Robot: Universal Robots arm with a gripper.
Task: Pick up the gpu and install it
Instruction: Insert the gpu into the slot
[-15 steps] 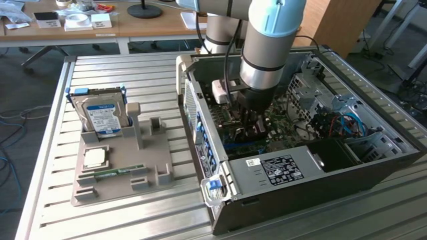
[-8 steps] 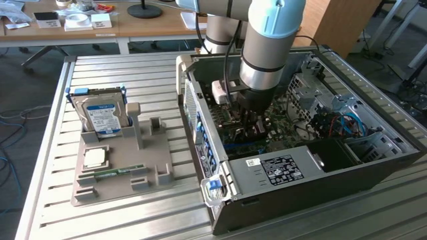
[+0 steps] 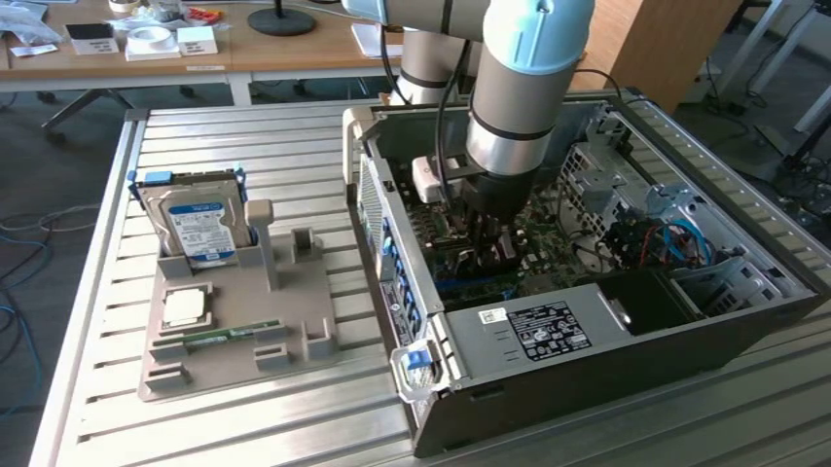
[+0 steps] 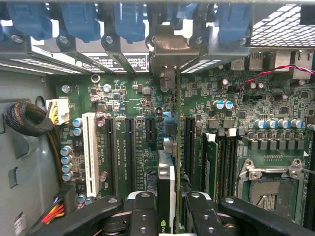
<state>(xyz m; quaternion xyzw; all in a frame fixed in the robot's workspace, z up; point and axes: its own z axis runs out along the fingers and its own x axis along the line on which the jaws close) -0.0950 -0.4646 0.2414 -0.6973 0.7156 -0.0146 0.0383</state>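
Gpu (image 4: 166, 167) edge-on, upright, long axis along the motherboard (image 4: 211, 93) slots, pinched between half-closed fingers (image 4: 142, 211).

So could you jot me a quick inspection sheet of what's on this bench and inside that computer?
Surface: slatted metal table.
Job's things: gpu edge-on between the pincer's fingers, over the motherboard slots in the open computer case.
Clutter: grey parts holder with hard drive and memory stick.
Grippers: pincer shut on the gpu.
Cables: blue cables in the case; black bundle.
Surroundings: wooden desk behind.
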